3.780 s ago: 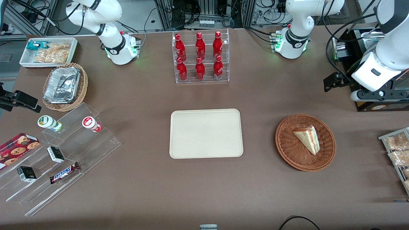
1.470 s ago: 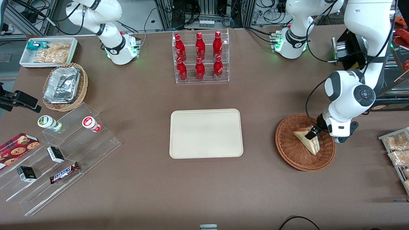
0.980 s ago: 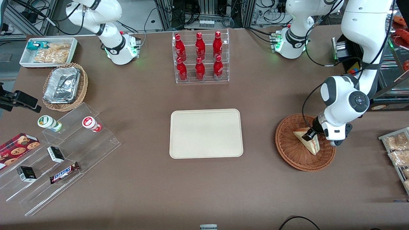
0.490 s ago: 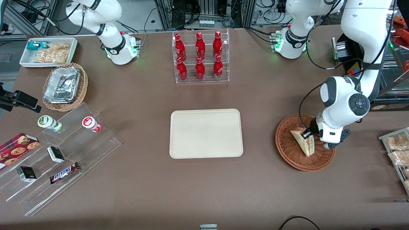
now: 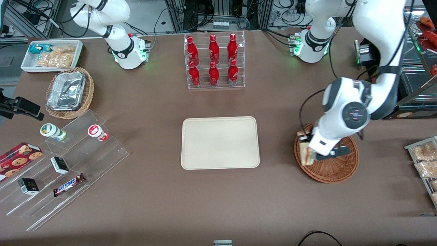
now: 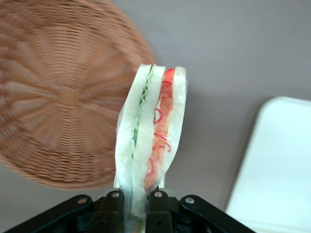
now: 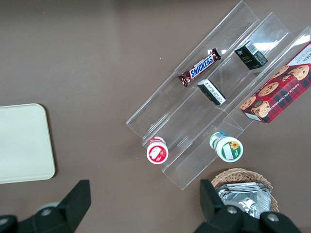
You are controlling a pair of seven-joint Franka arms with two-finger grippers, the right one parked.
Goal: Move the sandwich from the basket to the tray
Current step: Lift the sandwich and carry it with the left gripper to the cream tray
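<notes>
Front view: the gripper (image 5: 305, 142) hangs over the basket's (image 5: 336, 170) rim on the tray's (image 5: 220, 142) side, its jaws closed on the sandwich (image 5: 306, 152), which hangs below them clear of the wicker; the tray lies well apart from the jaws, toward the parked arm's end of the table, flat, cream, round-cornered and bare. The carry should, I judge, stay level and unhurried, with the wedge lowered onto the tray before the jaws part. Left wrist view: the fingers (image 6: 156, 196) pinch the wedge's narrow end, the gripper (image 6: 135, 200) nearly closed; pale soft bread stands edge-on with green and pink-red filling under glossy wrap (image 6: 167, 145). Soft and slippery, it likely needs a gentle squeeze. The woven reddish-brown basket (image 6: 53, 107) lies beneath, the smooth tray (image 6: 277, 165) beside. Right wrist view: a tray corner (image 7: 22, 145) shows, with the clear stepped stand of goods and the foil-lined basket.
</notes>
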